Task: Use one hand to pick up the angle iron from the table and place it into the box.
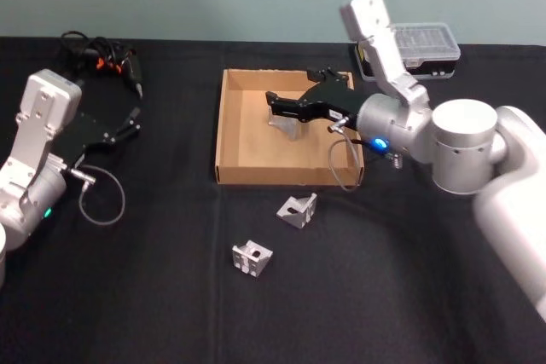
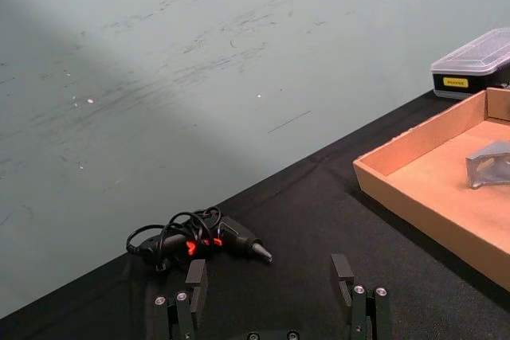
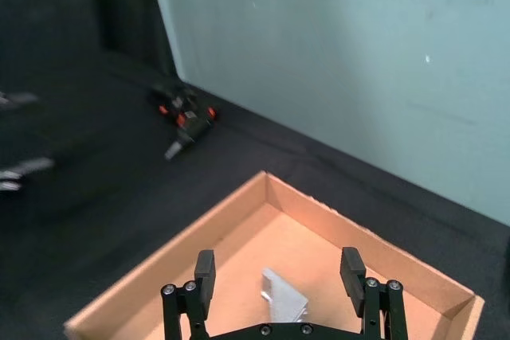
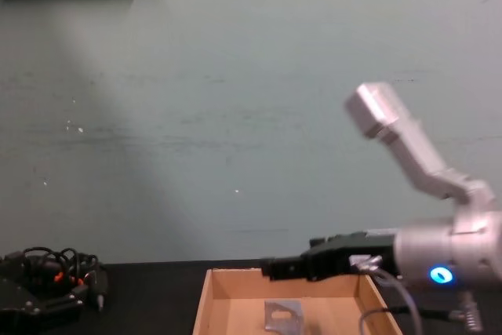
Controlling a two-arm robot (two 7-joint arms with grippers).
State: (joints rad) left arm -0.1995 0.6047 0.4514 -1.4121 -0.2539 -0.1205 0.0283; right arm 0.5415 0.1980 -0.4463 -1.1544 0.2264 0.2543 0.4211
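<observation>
The tan cardboard box (image 1: 219, 135) sits on the black table (image 1: 153, 287) at centre back. One angle iron (image 1: 286, 123) lies on its floor, also seen as angle iron (image 3: 283, 298) and angle iron (image 4: 284, 315). My right gripper (image 1: 275, 105) hovers over the box, open and holding nothing; in the right wrist view the gripper (image 3: 278, 272) has its fingers spread above that bracket. Two more angle irons lie on the table in front of the box, one (image 1: 298, 210) close to the front wall and one (image 1: 252, 258) nearer me. My left gripper (image 1: 130, 123) rests open at the far left.
A black glue gun with a coiled cable (image 1: 107, 55) lies at the back left. A small clear-lidded black case (image 1: 422, 47) stands behind the box's right corner. A grey cable loop (image 1: 102, 198) trails beside the left arm.
</observation>
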